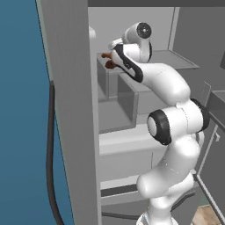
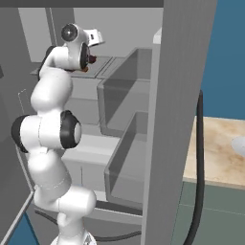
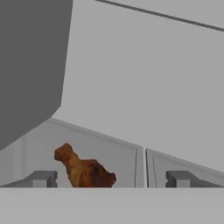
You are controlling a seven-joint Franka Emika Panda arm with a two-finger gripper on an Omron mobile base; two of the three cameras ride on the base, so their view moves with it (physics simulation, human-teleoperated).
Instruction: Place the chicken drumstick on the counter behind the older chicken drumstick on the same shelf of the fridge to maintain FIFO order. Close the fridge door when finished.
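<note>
A dark-brown chicken drumstick [image 3: 85, 170] lies on the pale-grey shelf [image 3: 109, 146] of the fridge, close to the back wall. My gripper [image 3: 111, 179] is open just in front of it, and the meat sits free between the fingertips, nearer the left one [image 3: 41, 178]. In the left base view the arm reaches into the upper shelf [image 1: 176, 59], and brown meat [image 1: 107, 56] shows beside the hand, with a second brown bit [image 1: 110, 65] just below. The wrist hides the fingers there. The fridge door [image 1: 70, 110] stands open.
Translucent grey bins [image 1: 118, 101] sit on the inside of the open door, beside the arm. The open door's edge [image 2: 177, 119] with its dark handle [image 2: 197, 167] stands close on one side. The beige counter [image 2: 220, 143] lies beyond that door.
</note>
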